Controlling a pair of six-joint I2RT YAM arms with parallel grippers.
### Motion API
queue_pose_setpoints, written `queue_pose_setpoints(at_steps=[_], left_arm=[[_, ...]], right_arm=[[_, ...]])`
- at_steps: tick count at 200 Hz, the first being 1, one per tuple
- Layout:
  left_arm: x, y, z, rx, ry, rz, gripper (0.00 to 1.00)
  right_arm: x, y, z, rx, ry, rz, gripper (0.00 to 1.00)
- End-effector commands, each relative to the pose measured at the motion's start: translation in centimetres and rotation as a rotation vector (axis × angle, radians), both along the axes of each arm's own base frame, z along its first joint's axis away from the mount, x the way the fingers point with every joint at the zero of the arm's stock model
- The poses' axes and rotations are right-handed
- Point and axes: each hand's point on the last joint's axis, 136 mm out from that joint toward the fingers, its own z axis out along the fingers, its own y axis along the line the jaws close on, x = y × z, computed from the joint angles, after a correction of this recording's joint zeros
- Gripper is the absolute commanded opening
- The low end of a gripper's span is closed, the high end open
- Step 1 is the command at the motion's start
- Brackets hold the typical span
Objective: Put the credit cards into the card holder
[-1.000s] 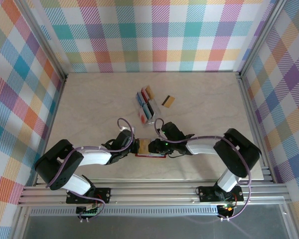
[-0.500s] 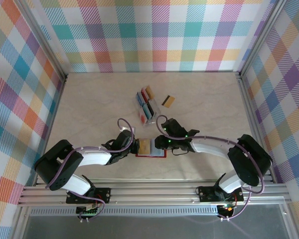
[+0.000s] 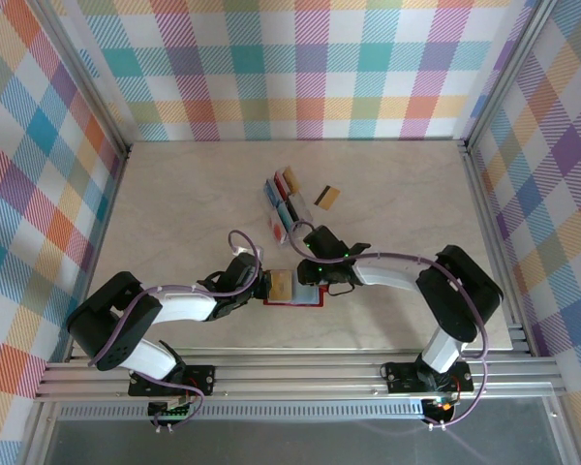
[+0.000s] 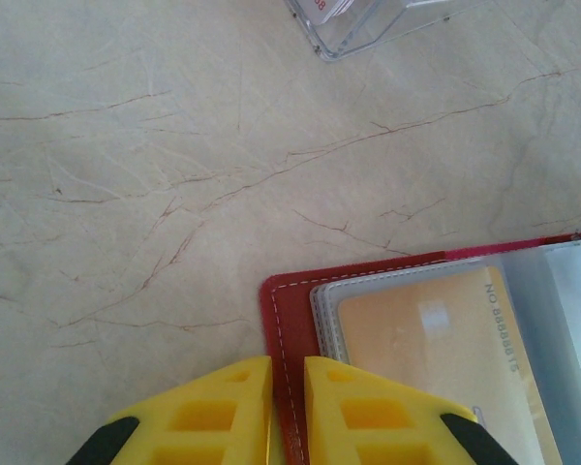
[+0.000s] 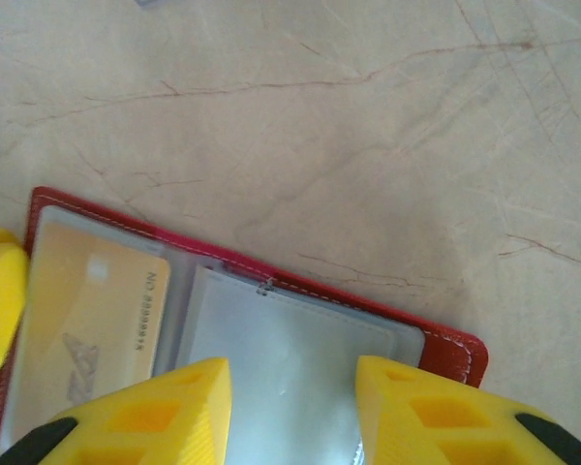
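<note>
I see the small red leather-like folding card holder (image 3: 295, 298) lying open on the beige marble-look table (image 3: 174, 213), towards the 6 o'clock edge, btw. the two arms. Its pocket on the 9 o'clock side has one gold plastic card (image 4: 436, 358) inside, face up under the clear film. The pocket on the 3 o'clock side is grey-clear film.

At approx. 12 o'clock from the holder stands the clear plastic slotted rack (image 3: 283, 205), w/ thin coloured cards (image 3: 289, 215) in its slots: red, gold, blue, teal, white-red. One flat gold card with dark stripe (image 3: 327, 198) lies on the table at 3 o'clock of the rack, near but not touching.

The left pincer (image 4: 287, 373) has its yellow fingers almost pressed together, pinching the red 9 o'clock border of the holder. The right pincer (image 5: 289, 387) is spread and hangs over the grey pocket. If it touches the film, I cannot tell.
</note>
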Motion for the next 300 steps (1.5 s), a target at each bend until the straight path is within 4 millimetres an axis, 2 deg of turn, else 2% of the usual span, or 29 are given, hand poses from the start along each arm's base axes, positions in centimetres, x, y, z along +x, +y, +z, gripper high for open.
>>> queue_pose_setpoints(at_steps=[1, 32, 79, 112, 135, 169, 193, 224, 238, 244, 267, 284, 300], left_arm=[[-2.2, 0.7, -2.0, 0.043, 0.084, -0.023, 0.17], [-2.2, 0.8, -1.9, 0.047, 0.082, -0.022, 0.17], [-2.3, 1.1, -1.5, 0.052, 0.073, -0.018, 0.17], [-2.2, 1.1, -1.4, 0.052, 0.072, -0.017, 0.17], [-2.3, 1.2, -1.6, 0.059, 0.076, -0.019, 0.17], [-2.3, 1.0, -1.8, 0.055, 0.080, -0.023, 0.17], [-2.3, 0.9, -1.8, 0.051, 0.080, -0.026, 0.17], [-2.4, 1.0, -1.6, 0.047, 0.078, -0.026, 0.17], [-2.4, 1.1, -1.6, 0.051, 0.078, -0.024, 0.17], [-2.4, 1.1, -1.6, 0.053, 0.076, -0.021, 0.17], [-2.3, 1.1, -1.6, 0.055, 0.074, -0.020, 0.17], [-2.3, 1.0, -1.8, 0.051, 0.079, -0.025, 0.17], [-2.3, 0.9, -1.9, 0.049, 0.083, -0.025, 0.17]], right_arm=[[0.0, 0.1, -1.0, -0.044, 0.003, 0.019, 0.38], [-0.4, -0.5, -2.5, -0.094, 0.008, 0.008, 0.31], [-0.7, -1.0, -3.2, -0.157, -0.017, -0.002, 0.19], [-0.9, -0.6, -2.8, -0.147, -0.028, 0.013, 0.00], [-0.9, 0.3, -1.2, -0.085, -0.054, 0.039, 0.00], [-2.1, 2.7, 1.5, 0.071, -0.044, 0.132, 0.00], [-2.7, 4.1, 2.0, 0.124, -0.015, 0.178, 0.00], [-2.6, 5.3, 1.4, 0.136, 0.021, 0.207, 0.00], [-2.4, 5.0, 1.3, 0.109, 0.020, 0.194, 0.00], [-2.1, 4.7, 1.6, 0.096, 0.002, 0.183, 0.08], [-1.2, 2.4, 2.7, 0.001, -0.067, 0.125, 0.26], [-0.5, 1.0, 2.7, -0.083, -0.086, 0.089, 0.33], [0.0, 0.4, 2.1, -0.136, -0.091, 0.074, 0.37]])
